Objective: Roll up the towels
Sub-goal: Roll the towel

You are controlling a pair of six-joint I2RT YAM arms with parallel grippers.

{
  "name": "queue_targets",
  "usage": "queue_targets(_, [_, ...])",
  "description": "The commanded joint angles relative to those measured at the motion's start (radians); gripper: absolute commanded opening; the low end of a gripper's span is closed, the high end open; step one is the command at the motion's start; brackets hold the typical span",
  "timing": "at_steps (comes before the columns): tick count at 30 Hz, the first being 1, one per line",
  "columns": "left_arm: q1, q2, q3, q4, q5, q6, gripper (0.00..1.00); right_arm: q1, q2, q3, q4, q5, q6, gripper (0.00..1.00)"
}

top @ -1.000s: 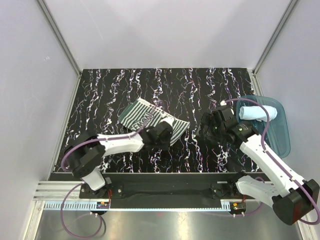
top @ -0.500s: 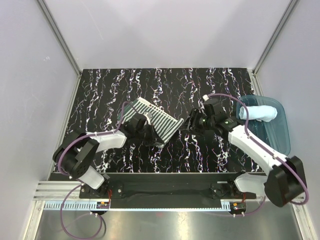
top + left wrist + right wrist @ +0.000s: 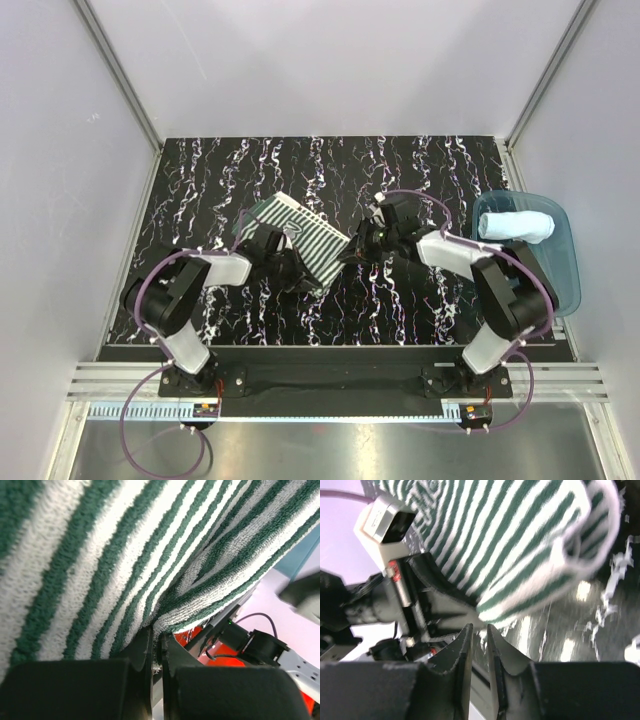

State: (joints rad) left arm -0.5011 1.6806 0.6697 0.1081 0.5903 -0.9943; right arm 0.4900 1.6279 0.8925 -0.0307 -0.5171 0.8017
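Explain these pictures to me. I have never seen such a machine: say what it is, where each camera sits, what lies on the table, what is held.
Two robot arms are bolted to the near edge of a dark table. The wide picture looks down from above; the two close-ups come from cameras on the wrists. A green-and-white striped towel is mid-table. The left gripper is shut on one edge of it. The right gripper is almost closed at the opposite edge; whether it pinches cloth is unclear. A rolled pale blue towel lies in a blue tray on the right.
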Motion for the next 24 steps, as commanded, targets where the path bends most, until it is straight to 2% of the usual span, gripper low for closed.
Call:
queue_targets(1, [0.030, 0.031, 0.022, 0.008, 0.040, -0.007, 0.00, -0.002, 0.073, 0.071, 0.126, -0.050, -0.015, 0.23])
queue_targets(10, [0.091, 0.060, 0.036, -0.027, 0.112, 0.011, 0.00, -0.021, 0.292, 0.160, 0.202, -0.073, -0.045, 0.18])
queue_targets(13, [0.113, 0.068, 0.034, -0.033, 0.131, 0.020, 0.00, -0.063, 0.348, 0.164, 0.239, -0.092, -0.038, 0.18])
queue_targets(19, [0.136, 0.083, 0.057, -0.105, 0.114, 0.085, 0.00, -0.107, 0.435, 0.180, 0.267, -0.116, -0.055, 0.15])
queue_targets(21, [0.136, 0.068, 0.071, -0.157, 0.073, 0.126, 0.11, -0.107, 0.457, 0.171, 0.293, -0.123, -0.041, 0.15])
queue_targets(22, [0.136, 0.058, 0.089, -0.212, 0.050, 0.144, 0.20, -0.107, 0.463, 0.166, 0.316, -0.127, -0.035, 0.14])
queue_targets(23, [0.134, 0.026, 0.100, -0.243, -0.005, 0.181, 0.37, -0.107, 0.470, 0.157, 0.321, -0.129, -0.032, 0.14])
queue_targets(24, [0.134, 0.005, 0.111, -0.274, -0.036, 0.200, 0.43, -0.107, 0.475, 0.151, 0.325, -0.130, -0.030, 0.14])
